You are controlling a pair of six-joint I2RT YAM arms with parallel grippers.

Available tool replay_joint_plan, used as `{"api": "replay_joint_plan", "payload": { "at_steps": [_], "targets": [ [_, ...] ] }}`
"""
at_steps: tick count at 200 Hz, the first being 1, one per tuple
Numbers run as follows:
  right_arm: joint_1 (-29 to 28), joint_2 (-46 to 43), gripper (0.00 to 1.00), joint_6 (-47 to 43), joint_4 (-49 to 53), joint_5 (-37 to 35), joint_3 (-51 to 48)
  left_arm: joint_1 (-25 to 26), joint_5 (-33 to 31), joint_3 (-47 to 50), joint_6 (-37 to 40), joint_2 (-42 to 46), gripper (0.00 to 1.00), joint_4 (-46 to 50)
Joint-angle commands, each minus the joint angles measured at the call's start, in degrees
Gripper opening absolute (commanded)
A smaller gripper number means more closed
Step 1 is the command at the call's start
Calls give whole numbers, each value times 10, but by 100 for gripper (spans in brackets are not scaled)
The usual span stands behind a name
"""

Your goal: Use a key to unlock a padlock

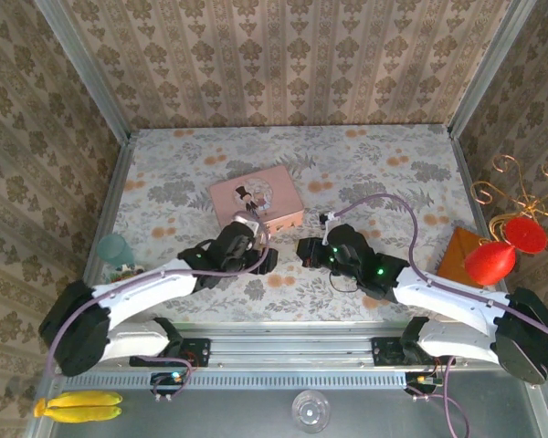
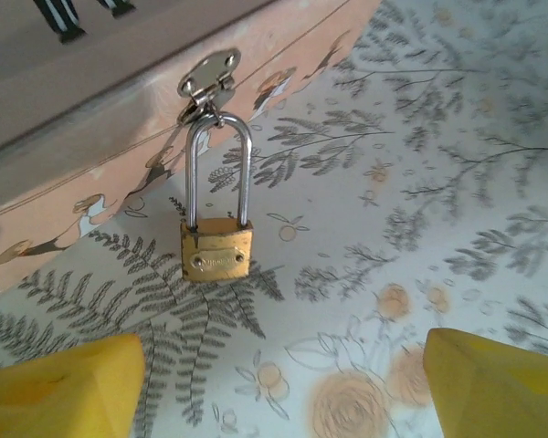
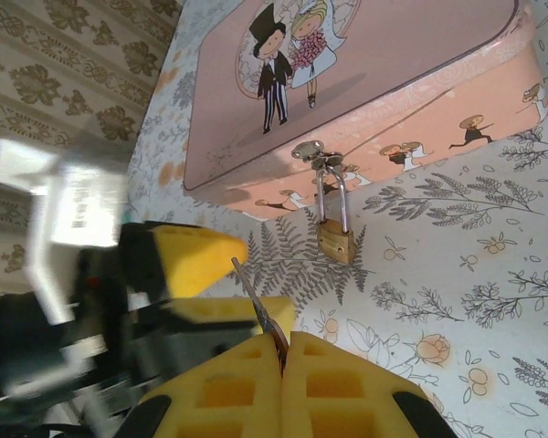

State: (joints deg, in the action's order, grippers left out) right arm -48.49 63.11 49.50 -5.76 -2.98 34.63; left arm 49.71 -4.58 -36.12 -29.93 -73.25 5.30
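A tiny brass padlock (image 2: 216, 248) hangs with its thin silver shackle (image 2: 219, 169) hooked through the latch (image 2: 208, 78) of the pink tin (image 2: 91, 100). My left gripper (image 2: 283, 392) is open just in front of the padlock, with one yellow fingertip on each side and nothing between them. In the right wrist view the padlock (image 3: 334, 242) lies ahead of my right gripper (image 3: 281, 351). That gripper is shut on a small key (image 3: 256, 297), whose blade points up and left toward the left gripper's fingers (image 3: 196, 260). From above, both grippers (image 1: 245, 239) (image 1: 309, 251) sit before the tin (image 1: 256, 196).
A teal cup (image 1: 116, 248) stands at the left edge. At the right are a brown box (image 1: 461, 257), red balloon-like shapes (image 1: 504, 248) and a gold wire stand (image 1: 521, 182). Bananas (image 1: 78, 406) and a clear lid (image 1: 310, 411) lie below the table's near rail.
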Motion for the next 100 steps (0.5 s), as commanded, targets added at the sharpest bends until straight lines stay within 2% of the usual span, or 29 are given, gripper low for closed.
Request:
{"api": "replay_joint_plan", "payload": {
  "at_steps": [1, 11, 59, 75, 100],
  "targets": [
    [1, -29, 0, 7, 6, -15, -7, -19, -8, -6, 17, -58, 73, -56],
    [0, -40, 0, 9, 8, -18, -14, -29, 4, -8, 24, -79, 68, -75],
    [0, -63, 0, 19, 14, -19, -33, -56, 24, -39, 43, -140, 69, -85],
    [0, -62, 0, 19, 15, -19, -34, -65, 39, -41, 46, -153, 62, -94],
    [0, -60, 0, 19, 13, -19, -33, -72, 57, -45, 41, -166, 56, -102]
  ]
}}
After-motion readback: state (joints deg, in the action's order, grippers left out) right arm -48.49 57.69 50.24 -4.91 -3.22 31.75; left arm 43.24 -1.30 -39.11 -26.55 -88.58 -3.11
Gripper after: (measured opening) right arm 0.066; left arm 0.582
